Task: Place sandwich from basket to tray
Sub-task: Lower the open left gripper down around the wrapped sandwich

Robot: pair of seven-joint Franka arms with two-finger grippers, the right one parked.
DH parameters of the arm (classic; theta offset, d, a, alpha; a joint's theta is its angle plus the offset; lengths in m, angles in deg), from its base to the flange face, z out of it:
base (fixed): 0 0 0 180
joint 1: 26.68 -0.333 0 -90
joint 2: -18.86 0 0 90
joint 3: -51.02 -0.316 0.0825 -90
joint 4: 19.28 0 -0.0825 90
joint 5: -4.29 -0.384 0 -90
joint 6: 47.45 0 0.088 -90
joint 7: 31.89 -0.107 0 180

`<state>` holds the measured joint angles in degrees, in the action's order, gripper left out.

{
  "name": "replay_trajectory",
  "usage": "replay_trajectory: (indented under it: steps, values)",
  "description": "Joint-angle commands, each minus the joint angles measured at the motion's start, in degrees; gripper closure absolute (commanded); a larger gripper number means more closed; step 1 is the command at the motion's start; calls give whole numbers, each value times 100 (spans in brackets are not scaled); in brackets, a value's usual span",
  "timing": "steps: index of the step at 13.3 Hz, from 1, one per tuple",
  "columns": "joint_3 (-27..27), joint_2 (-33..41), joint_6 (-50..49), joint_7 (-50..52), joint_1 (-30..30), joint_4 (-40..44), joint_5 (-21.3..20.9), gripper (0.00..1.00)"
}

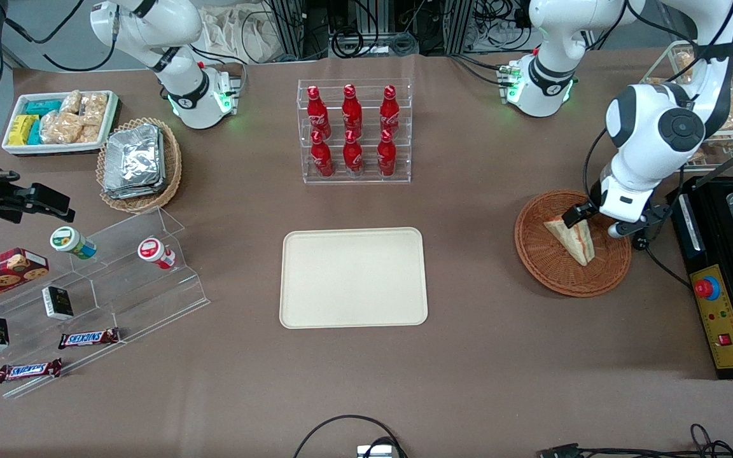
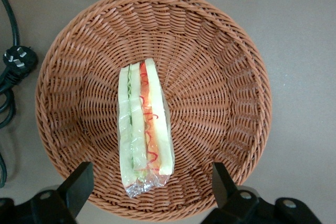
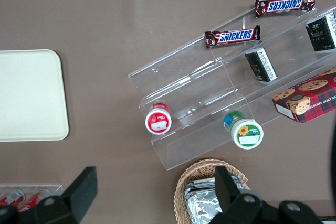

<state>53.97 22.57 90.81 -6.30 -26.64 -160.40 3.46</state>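
Note:
The sandwich point(image 1: 571, 238) is a clear-wrapped white-bread wedge with orange-red and green layers, lying in the round reddish-brown wicker basket point(image 1: 535, 254) toward the working arm's end of the table. My gripper point(image 1: 597, 222) hangs just above the basket, open. In the left wrist view the sandwich point(image 2: 144, 124) lies along the middle of the basket point(image 2: 220, 93), and the open gripper point(image 2: 150, 177) straddles its wrapped end without touching it. The cream-beige tray point(image 1: 354, 277) sits at the table's middle with nothing on it, and also shows as the tray point(image 3: 29, 95) in the right wrist view.
A clear rack of red bottles point(image 1: 354, 130) stands farther from the front camera than the tray. A black machine with a red button point(image 1: 707, 287) sits beside the basket. A black plug and cable point(image 2: 16, 61) lie by the basket. Foil-packet basket point(image 1: 139, 162) and acrylic shelf point(image 1: 118, 280) lie toward the parked arm's end.

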Motion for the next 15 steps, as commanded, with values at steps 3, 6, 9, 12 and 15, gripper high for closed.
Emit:
replay_trajectory:
  steps: [3,6,9,12,15]
  values:
    - [22,-212,640,332,-13,-302,-67,0]
    - [22,-380,860,332,-13,-364,-67,0]
    - [22,-555,1184,332,-13,-469,-67,0]
    - [13,-705,1396,332,-22,-522,-67,0]
    - [13,-837,1607,332,-13,-592,-67,5]
